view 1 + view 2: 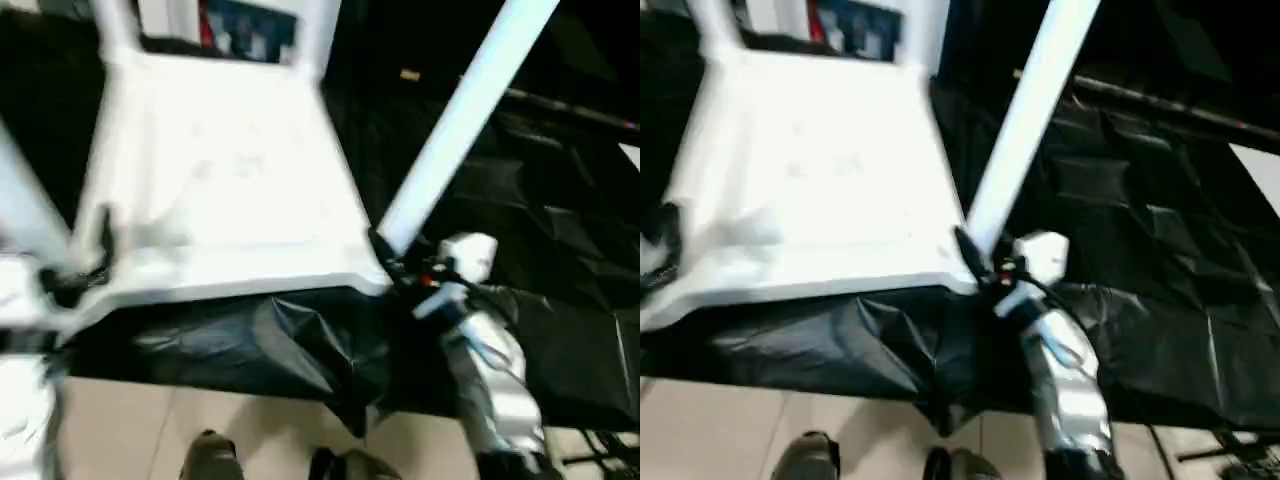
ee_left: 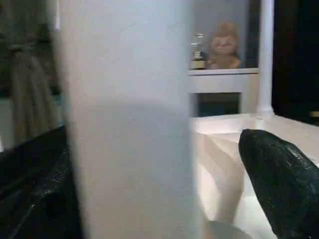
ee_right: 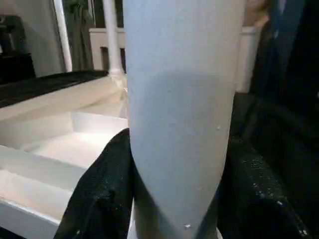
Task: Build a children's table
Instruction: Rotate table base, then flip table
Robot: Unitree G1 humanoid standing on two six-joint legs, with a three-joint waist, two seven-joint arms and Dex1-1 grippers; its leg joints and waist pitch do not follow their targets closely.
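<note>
Tabletop [image 1: 225, 180], white, lies upside down on a desk [image 1: 1160, 300] draped in black sheeting, its ribbed underside facing up. Two legs stand in the far corner sockets, and another rises at the near left corner.

Right pincer [image 1: 980, 262] is clamped on the fourth leg [image 1: 1025, 120] near its lower end, at the top's near right corner. The right wrist view shows a black finger on each side of the tube. This leg stands upright.

Left pincer [image 1: 85, 265] sits at the near left corner, beside the leg [image 2: 124, 119] there. Its fingers are spread wide; one black finger [image 2: 281, 179] shows well clear of the tube, so nothing is gripped.

Risk, as a judgement: the leg could jam or skid off the socket rim if pushed down at an angle. With the left pincer not holding anything, the top could slide on the slick sheeting toward the near edge.

Right forearm reaches forward from the lower right, wrist angled in toward the corner. Left forearm lies low along the left edge.
</note>
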